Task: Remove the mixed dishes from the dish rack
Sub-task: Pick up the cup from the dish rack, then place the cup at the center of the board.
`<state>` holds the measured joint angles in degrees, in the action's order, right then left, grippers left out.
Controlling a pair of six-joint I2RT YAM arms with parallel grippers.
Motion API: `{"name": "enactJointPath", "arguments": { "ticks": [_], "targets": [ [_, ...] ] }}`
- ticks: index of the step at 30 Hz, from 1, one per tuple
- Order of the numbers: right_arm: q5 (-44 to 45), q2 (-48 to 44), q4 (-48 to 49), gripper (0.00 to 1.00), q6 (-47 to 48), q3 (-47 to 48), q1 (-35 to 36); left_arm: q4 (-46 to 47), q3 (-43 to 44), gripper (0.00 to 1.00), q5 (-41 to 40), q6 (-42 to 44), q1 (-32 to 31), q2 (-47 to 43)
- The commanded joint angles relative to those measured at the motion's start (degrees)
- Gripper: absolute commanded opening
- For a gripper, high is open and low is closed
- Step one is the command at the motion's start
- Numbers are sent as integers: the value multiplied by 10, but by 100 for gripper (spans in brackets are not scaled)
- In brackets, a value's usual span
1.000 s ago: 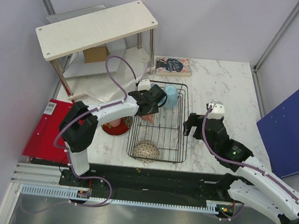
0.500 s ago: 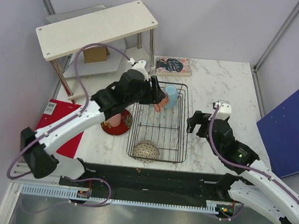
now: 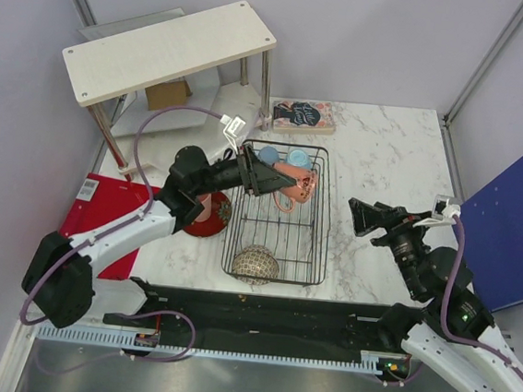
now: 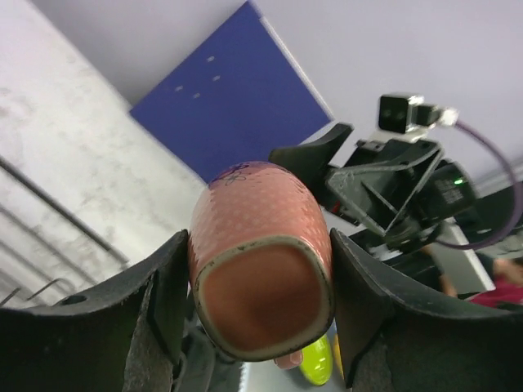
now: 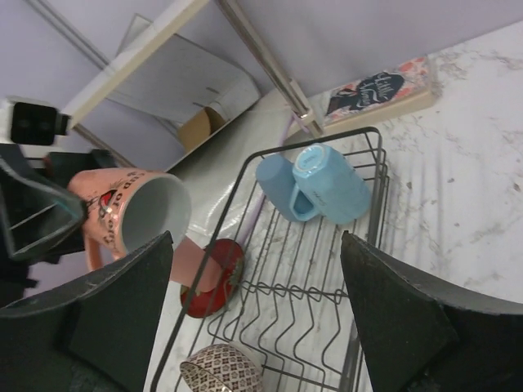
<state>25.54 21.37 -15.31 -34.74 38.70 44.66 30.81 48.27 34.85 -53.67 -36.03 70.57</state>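
Salmon-pink ceramic mug [image 3: 292,182] is clamped sideways in the left gripper [image 3: 265,176], lifted above the black wire dish rack [image 3: 275,244]. Outside the rack: dark red plate [image 5: 219,282], with the pink tumbler [image 5: 194,265] apparently on it. In the rack: two light blue mugs [image 5: 331,184], speckled beige-brown bowl [image 3: 255,263]. Right gripper [image 3: 363,218] has its jaws apart and empty, beside the rack. Judged roughly half unloaded.

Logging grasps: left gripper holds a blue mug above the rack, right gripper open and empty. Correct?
The held mug is pink, not blue; the top view shows it in the left gripper above the rack. Right gripper open and empty.
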Motion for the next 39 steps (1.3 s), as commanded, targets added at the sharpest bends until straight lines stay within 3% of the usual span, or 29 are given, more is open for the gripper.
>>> {"name": "enactJointPath", "arguments": {
  "ticks": [1, 3, 6, 26, 29, 30, 32, 33, 34, 35, 38, 39],
  "targets": [
    [-74, -2, 49, 87, -16, -19, 1, 453, -39, 2, 93, -285, 30, 75],
    [-106, 2, 83, 84, -28, -34, 1, 561, -37, 2, 94, -329, 34, 107],
    [-152, 20, 119, 81, -38, -48, 2, 610, -27, 2, 98, -374, 32, 142],
    [-209, 188, 326, 69, -21, -24, 1, 585, -20, 2, 126, -359, 7, 142],
    [-189, 195, 342, 53, -18, -22, 1, 581, -17, 2, 130, -356, 3, 142],
    [-185, 195, 346, 39, -16, -22, 1, 577, -17, 2, 131, -355, 3, 141],
    [-184, 198, 338, 21, -14, -15, 1, 568, -15, 2, 135, -351, 3, 136],
    [-183, 198, 330, 6, -10, -13, 1, 549, -12, 2, 141, -340, 3, 133],
    [-181, 197, 312, 0, -8, -6, 1, 533, -9, 2, 146, -330, 3, 129],
    [-177, 192, 300, 0, -6, -3, 1, 513, -4, 5, 151, -316, 3, 117],
    [-147, 174, 235, 0, 13, 18, 1, 338, 39, 61, 186, -202, 3, 91],
    [-120, 170, 215, 0, 20, 27, 1, 262, 82, 91, 187, -96, 3, 66]
  ]
}}
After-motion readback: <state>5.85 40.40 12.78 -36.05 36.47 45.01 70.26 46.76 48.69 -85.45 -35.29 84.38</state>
